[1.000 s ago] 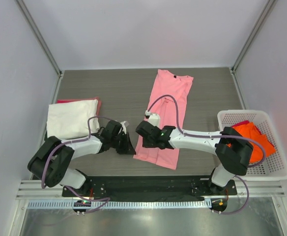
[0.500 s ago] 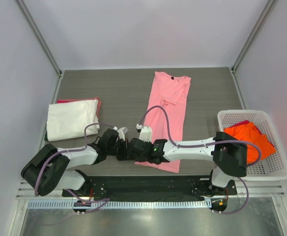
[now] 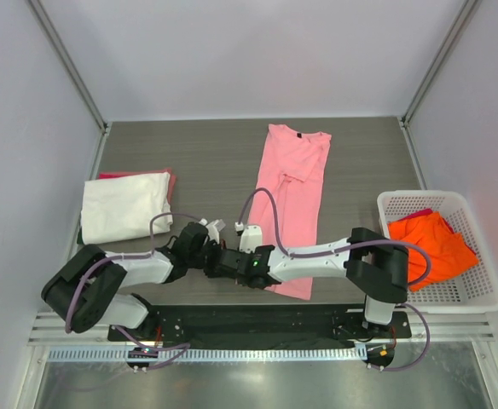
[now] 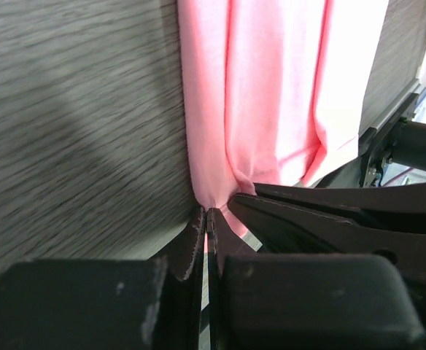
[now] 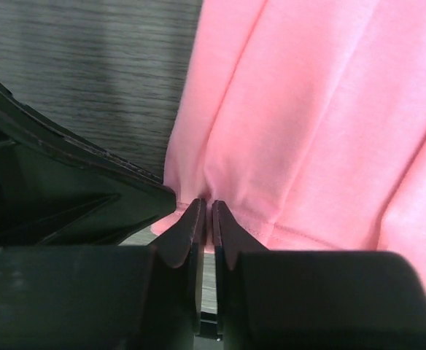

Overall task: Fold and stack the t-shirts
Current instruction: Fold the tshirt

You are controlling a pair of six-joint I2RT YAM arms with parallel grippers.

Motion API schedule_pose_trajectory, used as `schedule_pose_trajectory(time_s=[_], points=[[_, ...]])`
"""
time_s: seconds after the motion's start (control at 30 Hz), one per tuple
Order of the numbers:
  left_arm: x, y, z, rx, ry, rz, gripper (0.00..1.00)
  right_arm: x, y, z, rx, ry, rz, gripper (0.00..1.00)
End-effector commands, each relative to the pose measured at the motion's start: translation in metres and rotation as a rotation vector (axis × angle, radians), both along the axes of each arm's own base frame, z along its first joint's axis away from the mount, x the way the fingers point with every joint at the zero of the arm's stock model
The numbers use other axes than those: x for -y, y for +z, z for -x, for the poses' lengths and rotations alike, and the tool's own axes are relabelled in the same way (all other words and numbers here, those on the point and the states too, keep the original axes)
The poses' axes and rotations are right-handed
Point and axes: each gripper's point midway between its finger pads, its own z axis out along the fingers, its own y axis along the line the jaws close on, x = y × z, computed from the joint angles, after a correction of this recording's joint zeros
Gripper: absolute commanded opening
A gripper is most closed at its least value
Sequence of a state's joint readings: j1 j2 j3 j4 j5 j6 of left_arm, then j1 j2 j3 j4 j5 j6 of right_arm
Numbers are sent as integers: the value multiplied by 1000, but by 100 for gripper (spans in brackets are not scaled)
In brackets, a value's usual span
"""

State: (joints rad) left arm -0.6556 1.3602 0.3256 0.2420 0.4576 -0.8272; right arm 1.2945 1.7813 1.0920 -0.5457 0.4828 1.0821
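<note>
The light pink t-shirt [image 3: 290, 192] lies as a long strip down the middle of the table, neck label at the far end. My left gripper [image 3: 221, 256] and right gripper [image 3: 234, 259] meet at its near-left corner. In the left wrist view the left gripper [image 4: 207, 213] is shut on the pink corner [image 4: 220, 168], with the right gripper's fingers [image 4: 322, 211] just beside it. In the right wrist view the right gripper [image 5: 204, 206] is shut on the pink hem [image 5: 286, 146]. A folded cream-white shirt [image 3: 125, 204] lies on a red one [image 3: 171, 175] at left. The orange shirt [image 3: 432, 243] is in the basket.
The white mesh basket [image 3: 479, 300] stands at the right edge of the table. The right arm [image 3: 326, 256] stretches low across the pink shirt's near end. The cage posts and walls close in the table's sides and back.
My right gripper has moved nearer along the pink shirt's hem to its near-left corner, next to the left gripper. The shirt's far end has shifted slightly.
</note>
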Motion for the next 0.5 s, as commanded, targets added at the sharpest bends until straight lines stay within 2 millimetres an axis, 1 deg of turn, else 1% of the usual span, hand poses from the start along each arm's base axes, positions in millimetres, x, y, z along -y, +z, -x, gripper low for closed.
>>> schedule_pose_trajectory(time_s=[0.0,0.03,0.1,0.13,0.17,0.2,0.23,0.3,0.33,0.37,0.4,0.43,0.47], points=[[-8,-20,3,-8,-10,-70,0,11,17,-8,65,-64,2,11],[-8,-21,3,-7,-9,-71,0,17,16,-6,65,-69,4,11],[-8,-23,2,-14,-9,-77,0,21,28,-6,76,-90,-40,11],[-8,-24,3,-18,-11,-79,0,29,24,-4,73,-99,-34,11],[-8,-24,3,-19,-11,-80,0,33,27,-3,74,-109,-47,11],[-7,-24,2,-15,-12,-79,0,35,36,-3,83,-120,-82,11],[-9,-24,3,-16,-11,-84,0,45,31,0,76,-128,-74,10],[-10,-24,2,-6,-11,-91,0,50,39,3,72,-146,-122,8],[-11,-24,3,-7,-11,-94,0,60,33,6,65,-152,-113,7],[-12,-24,2,-1,-8,-100,0,64,33,8,62,-163,-124,7],[-13,-25,2,-3,-4,-104,0,66,39,10,59,-179,-164,7],[-13,-24,2,0,-5,-100,0,77,31,14,46,-188,-156,7],[-13,-24,2,3,-3,-101,0,81,30,16,42,-195,-164,7]])
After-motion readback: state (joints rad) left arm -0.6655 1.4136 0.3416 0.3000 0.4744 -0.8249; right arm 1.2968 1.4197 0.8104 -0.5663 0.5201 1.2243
